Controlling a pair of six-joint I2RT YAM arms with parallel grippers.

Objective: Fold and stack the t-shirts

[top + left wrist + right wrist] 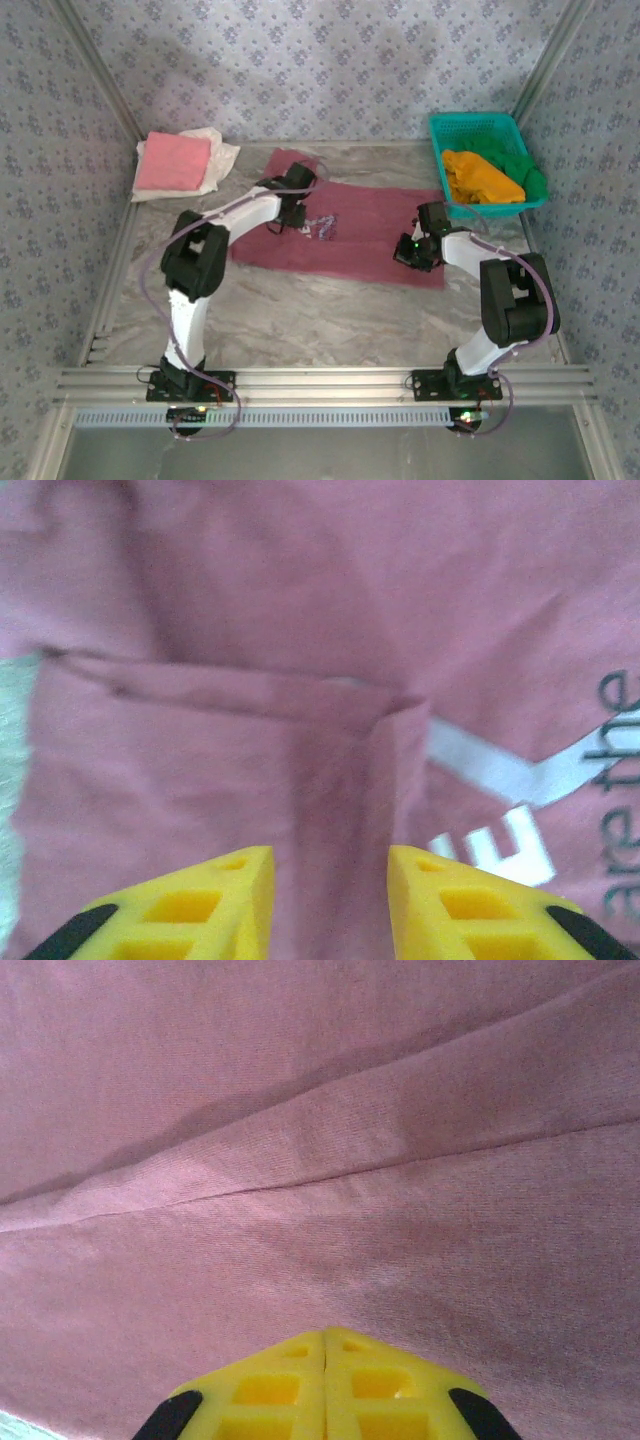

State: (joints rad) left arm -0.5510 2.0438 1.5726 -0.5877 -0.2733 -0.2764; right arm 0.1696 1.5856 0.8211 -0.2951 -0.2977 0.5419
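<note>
Two wrist views give you the jaws: your left gripper (330,870) holds them apart over a raised fold of the maroon t-shirt (300,600) beside its white lettering (500,780), while your right gripper (325,1338) has them pressed together above plain maroon cloth. From above you see that shirt spread mid-table, a pink t-shirt (172,163) on a cream t-shirt (220,150) far left, and an orange t-shirt (480,178) and a green t-shirt (530,178) in the teal basket (470,123) far right.

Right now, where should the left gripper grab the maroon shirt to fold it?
Probably an outer edge of the maroon shirt, at its left end: the raised crease between the parted jaws of the left gripper is a part already folded in.
</note>
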